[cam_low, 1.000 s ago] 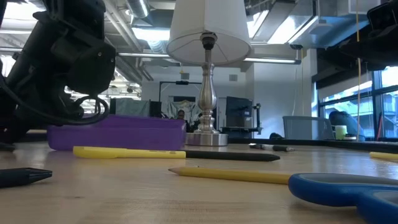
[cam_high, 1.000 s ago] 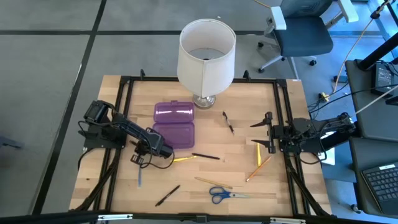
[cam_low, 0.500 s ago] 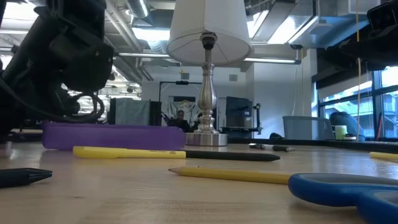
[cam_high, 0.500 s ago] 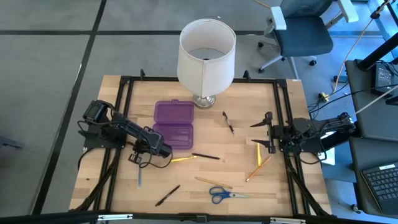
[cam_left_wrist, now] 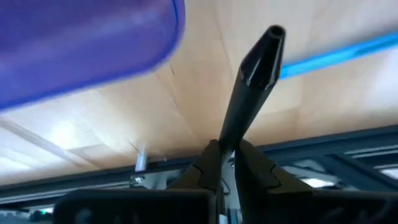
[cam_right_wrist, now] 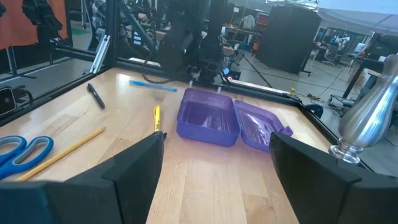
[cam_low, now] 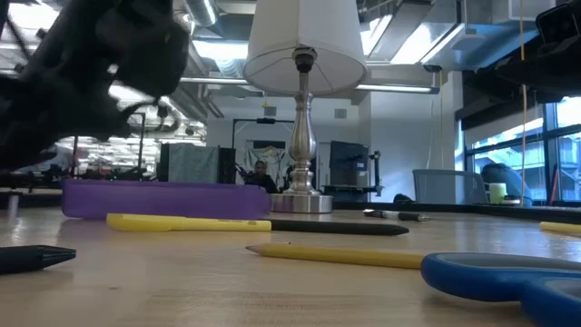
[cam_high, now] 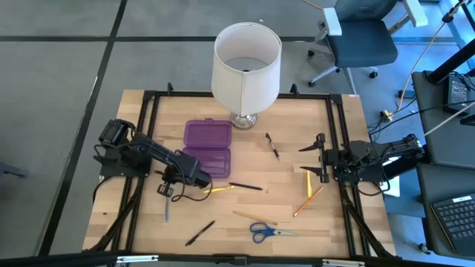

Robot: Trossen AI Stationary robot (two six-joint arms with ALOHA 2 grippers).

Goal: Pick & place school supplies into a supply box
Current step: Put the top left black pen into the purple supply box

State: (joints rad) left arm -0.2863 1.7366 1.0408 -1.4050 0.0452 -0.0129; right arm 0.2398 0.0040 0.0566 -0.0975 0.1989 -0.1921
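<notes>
The purple supply box (cam_high: 208, 148) lies open on the table, left of centre, with its lid toward the far edge. My left gripper (cam_high: 171, 188) hovers just off the box's near left corner, shut on a black pen (cam_left_wrist: 252, 81). On the table lie a blue pen (cam_high: 166, 212), a yellow pen (cam_high: 218, 190), black pens (cam_high: 247, 186), a pencil (cam_high: 254, 217), blue-handled scissors (cam_high: 270, 232) and an orange pencil (cam_high: 308, 201). My right gripper (cam_high: 315, 159) waits open at the table's right side, holding nothing. My left gripper pinches the black pen near one end (cam_left_wrist: 229, 134) between its two fingertips (cam_left_wrist: 208, 163). The rest of the pen sticks out ahead of the fingers, slanting down toward the table. Whether the pen's free end (cam_left_wrist: 272, 34) touches the wood, I cannot tell.
A lamp with a white shade (cam_high: 246, 65) stands at the table's far edge, behind the box. A black metal frame (cam_high: 146, 141) runs around the table top. A black pen lies between the box and my right gripper.
My left gripper has risen from the table beside the box's near left corner; in the low view the arm has gone up and out of the way of the box.
</notes>
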